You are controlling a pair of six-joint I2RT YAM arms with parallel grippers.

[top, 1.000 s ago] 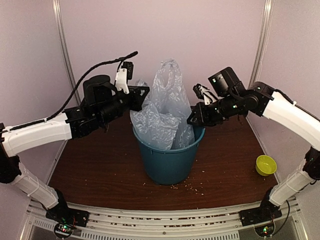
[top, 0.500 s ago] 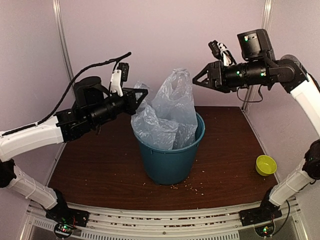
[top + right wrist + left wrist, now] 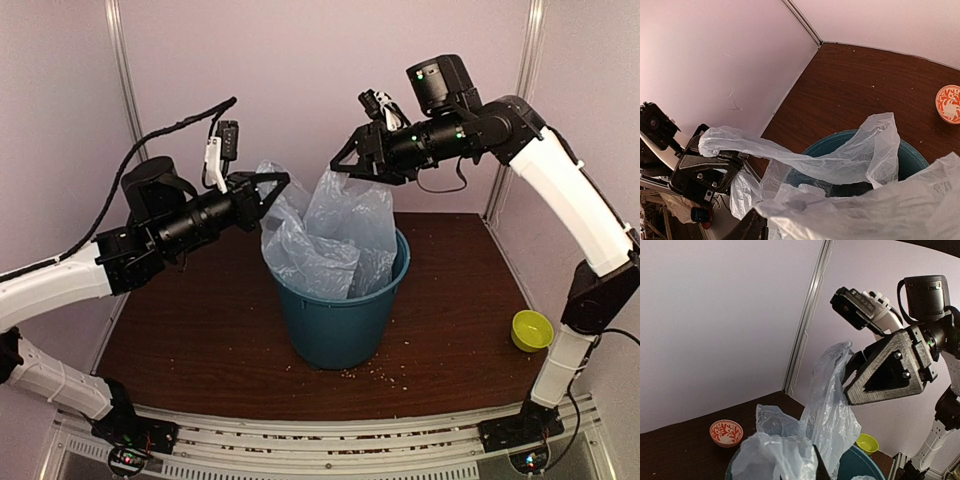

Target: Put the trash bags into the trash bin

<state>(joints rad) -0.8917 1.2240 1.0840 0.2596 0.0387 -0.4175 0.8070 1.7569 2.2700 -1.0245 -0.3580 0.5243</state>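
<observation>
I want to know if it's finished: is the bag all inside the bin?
Only partly in. The bag reaches down inside the bin, but its top sticks up above the rim.

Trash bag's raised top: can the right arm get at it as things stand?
Probably yes. The right gripper hangs open just above the raised top of the trash bag, with nothing between them. The left gripper grips the bag's left edge, off to the side.

The trash bag [image 3: 335, 235] sits partly in the trash bin [image 3: 335, 325], left claw [image 3: 272, 186] pinching it.
</observation>
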